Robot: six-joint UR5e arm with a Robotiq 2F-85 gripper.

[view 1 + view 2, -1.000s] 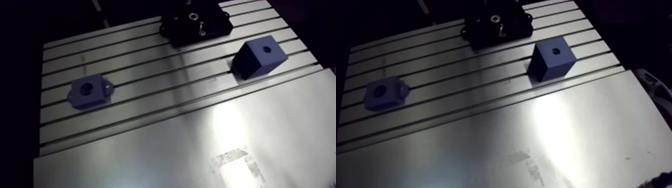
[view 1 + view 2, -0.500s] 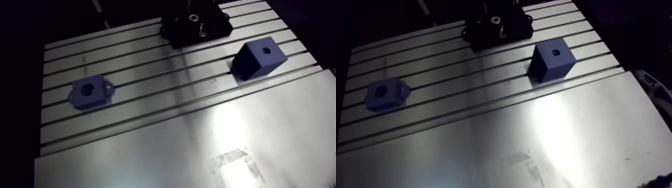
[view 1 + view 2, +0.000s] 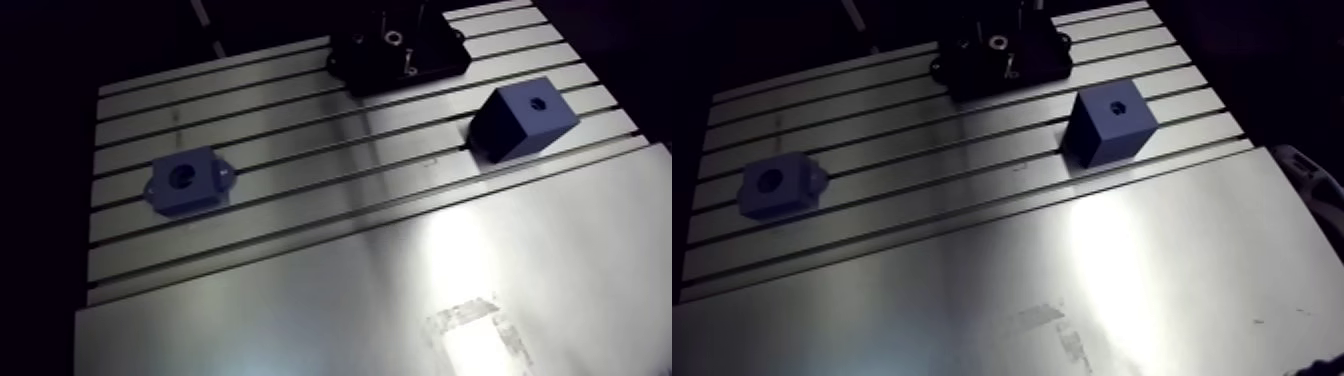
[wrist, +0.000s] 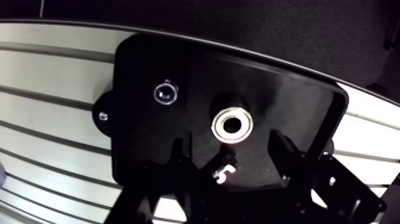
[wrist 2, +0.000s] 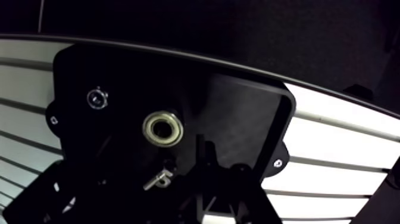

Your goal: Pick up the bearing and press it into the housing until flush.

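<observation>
Gripper (image 4: 229, 143) is released in the wrist view: its two dark fingers (image 4: 180, 158) stand spread, with nothing pressed between them. Taking the gripper as the dial's centre and twelve as straight ahead, the bearing (image 4: 219, 126), a bright metal ring, lies at twelve o'clock, just ahead of the gap between the fingers. It sits in a black plate (image 4: 280, 101); whether it is flush there I cannot tell. A smaller round socket (image 4: 165, 93) shows in the same plate at about ten o'clock. Nearer the wrist than the bearing, a small silver hook-shaped piece (image 4: 223, 173) lies between the fingers; I cannot tell whether it belongs to the plate or to the gripper. The slotted table (image 4: 41, 71) runs out from under the plate.

The arm view shows what the wrist view cannot. With the table as the dial, the black plate is at the far edge near twelve o'clock, and the gripper is only a dark shape above it. A blue cube (image 3: 525, 118) with a small hole in its top stands at about two o'clock. A blue flanged block (image 3: 185, 182) with a round bore sits at nine o'clock, well apart from the plate and the bearing. The finger spread cannot be read here.
</observation>
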